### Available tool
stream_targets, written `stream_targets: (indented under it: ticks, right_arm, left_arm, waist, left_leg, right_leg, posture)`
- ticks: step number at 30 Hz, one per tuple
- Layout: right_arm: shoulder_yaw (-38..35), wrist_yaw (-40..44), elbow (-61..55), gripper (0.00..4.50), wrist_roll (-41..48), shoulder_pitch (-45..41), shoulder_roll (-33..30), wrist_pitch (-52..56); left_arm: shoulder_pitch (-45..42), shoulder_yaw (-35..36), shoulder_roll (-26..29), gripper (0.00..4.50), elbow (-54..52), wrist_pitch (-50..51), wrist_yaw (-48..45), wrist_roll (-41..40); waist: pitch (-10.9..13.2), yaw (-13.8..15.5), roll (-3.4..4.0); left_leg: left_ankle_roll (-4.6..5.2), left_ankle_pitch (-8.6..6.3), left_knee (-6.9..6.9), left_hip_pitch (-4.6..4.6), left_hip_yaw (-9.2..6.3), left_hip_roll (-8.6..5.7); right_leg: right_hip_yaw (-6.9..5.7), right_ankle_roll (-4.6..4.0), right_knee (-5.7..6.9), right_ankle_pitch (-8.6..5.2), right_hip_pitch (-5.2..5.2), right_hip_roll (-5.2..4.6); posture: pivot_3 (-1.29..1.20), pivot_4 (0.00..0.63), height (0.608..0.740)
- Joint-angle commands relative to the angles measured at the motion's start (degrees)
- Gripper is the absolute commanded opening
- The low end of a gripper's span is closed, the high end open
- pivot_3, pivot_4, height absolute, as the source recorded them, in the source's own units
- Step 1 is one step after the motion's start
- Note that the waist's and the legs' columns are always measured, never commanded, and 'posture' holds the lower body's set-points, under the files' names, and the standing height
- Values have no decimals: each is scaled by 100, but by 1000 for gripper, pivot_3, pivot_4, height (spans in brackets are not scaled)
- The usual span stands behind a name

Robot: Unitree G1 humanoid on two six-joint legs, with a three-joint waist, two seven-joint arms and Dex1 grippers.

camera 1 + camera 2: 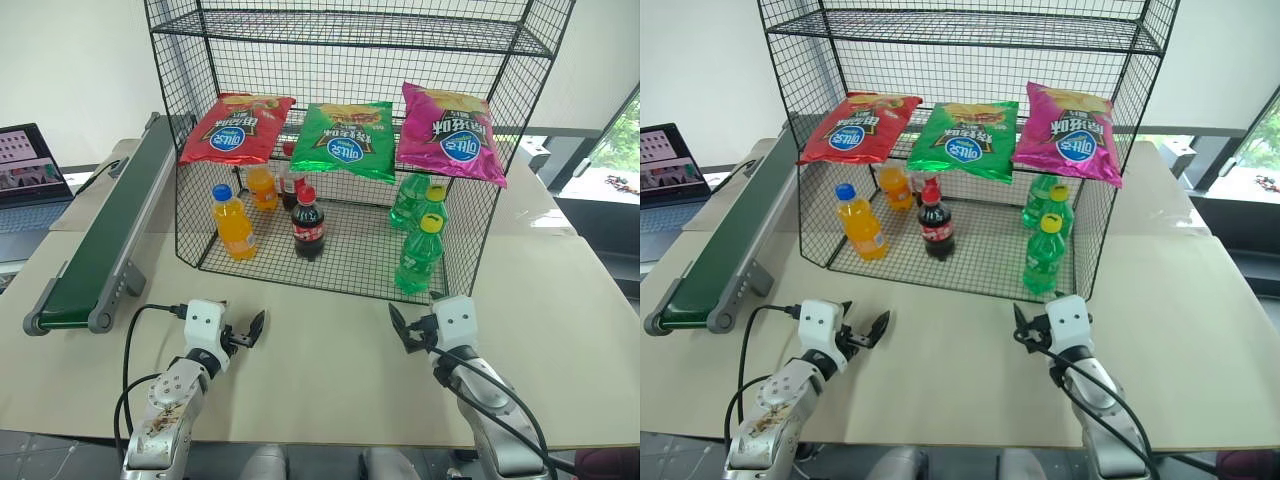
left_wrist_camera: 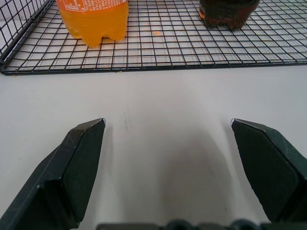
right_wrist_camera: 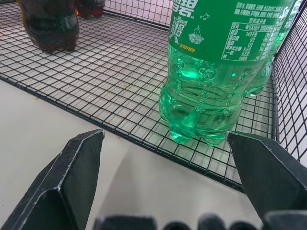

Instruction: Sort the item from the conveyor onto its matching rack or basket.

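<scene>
The item, a small orange soda bottle (image 1: 233,222) with a blue cap, stands upright on the bottom tier of the black wire rack (image 1: 350,30), at its left front. The left wrist view shows the bottle's base (image 2: 93,19) on the mesh. The dark green conveyor (image 1: 105,235) runs along the table's left side with nothing on its belt. My left gripper (image 1: 248,332) hangs open over the bare table in front of the rack, empty. My right gripper (image 1: 405,330) is open and empty too, close to the rack's right front edge.
On the rack's bottom tier stand a cola bottle (image 1: 307,223), a second orange bottle (image 1: 262,186) behind, and green bottles (image 1: 418,255) at the right. Red (image 1: 236,128), green (image 1: 345,140) and pink (image 1: 450,132) chip bags lie on the tier above. A laptop (image 1: 25,165) sits far left.
</scene>
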Motion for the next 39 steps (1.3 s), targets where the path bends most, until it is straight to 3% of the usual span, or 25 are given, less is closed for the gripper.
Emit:
stream_targets:
  ticks: [1,9,16,39]
  right_arm:
    - [-27,-2,-252,4500,-11,-29,-10,-115]
    - [-80,9,-261,4500,6,-58,-26,-108]
    - [-79,43,-256,4500,12,-113,-31,-80]
    - [-31,19,-275,4500,-13,-97,21,-52]
  left_arm:
    - [-89,26,33,4463,-235,-30,53,28]
    - [-137,15,-91,4463,-152,-281,545,472]
    - [-93,104,-91,4463,-184,-283,206,99]
    - [-53,118,59,4463,-145,-383,38,133]
  waist:
    - [0,0,0]
    - [-1,-2,1]
    - [-1,1,1]
    - [-2,1,3]
  left_leg:
    - [0,0,0,0,0,0]
    - [0,0,0,0,0,0]
    - [0,0,0,0,0,0]
    - [0,0,1,0,0,0]
  right_leg:
    - [0,0,0,0,0,0]
    - [0,0,0,0,1,0]
    - [0,0,0,0,1,0]
    - [0,0,0,0,1,0]
  posture:
    - [0,150,738]
    - [0,150,738]
    - [0,150,738]
    - [0,150,738]
